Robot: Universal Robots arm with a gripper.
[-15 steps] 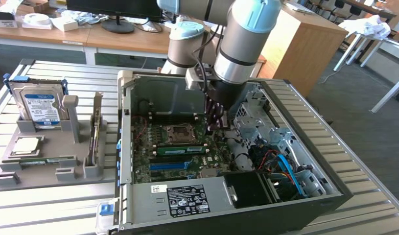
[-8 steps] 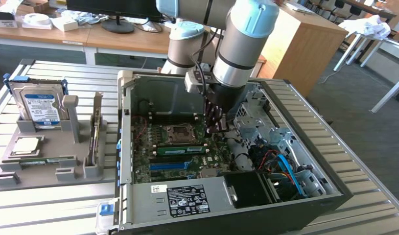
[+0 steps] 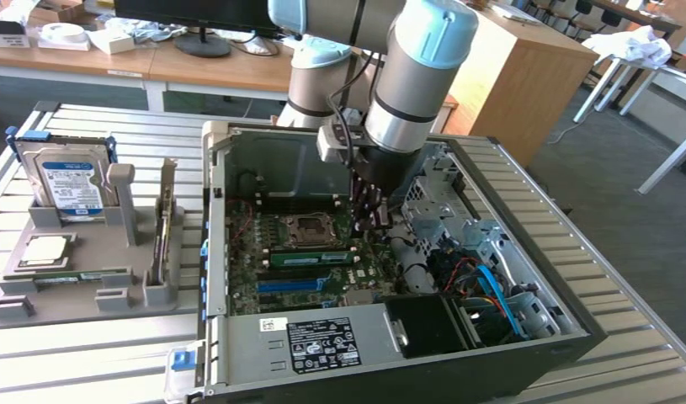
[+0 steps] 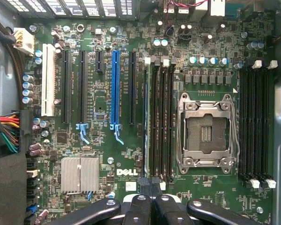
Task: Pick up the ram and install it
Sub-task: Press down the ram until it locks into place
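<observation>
the gripper (image 3: 369, 225) is down inside the open computer case (image 3: 214, 210), low over the motherboard (image 4: 107, 154), with its fingers pressed together and nothing visible between them. in the wrist view the gripper (image 4: 152, 202) sits at one end of the bank of memory slots that runs between the blue expansion slot (image 4: 114, 89) and the empty cpu socket (image 4: 207, 133).

the ram (image 3: 309, 257) looks to be standing in one of those slots already. in the exterior view it is a green strip just beside the cpu socket (image 3: 306, 227), and the wrist view shows the ram (image 4: 145, 117) edge-on as a thin line along the outermost slot. i cannot tell whether it is fully seated. a second thin green board (image 3: 67, 276) lies in the grey holder (image 3: 50, 299) on the exterior view's left, well apart from the arm.

my reading is that the closed fingers serve as a pusher for seating the stick. to do that well, the push should go straight down on the top edge of the ram, not beside it on the neighbouring empty slots. it should stay square so the board does not tilt along its length. the white end latches (image 4: 166, 61) are the thing to watch, since a stick that is home lets them swing in against its ends. the force should be firm but steady, because the motherboard can flex.
</observation>
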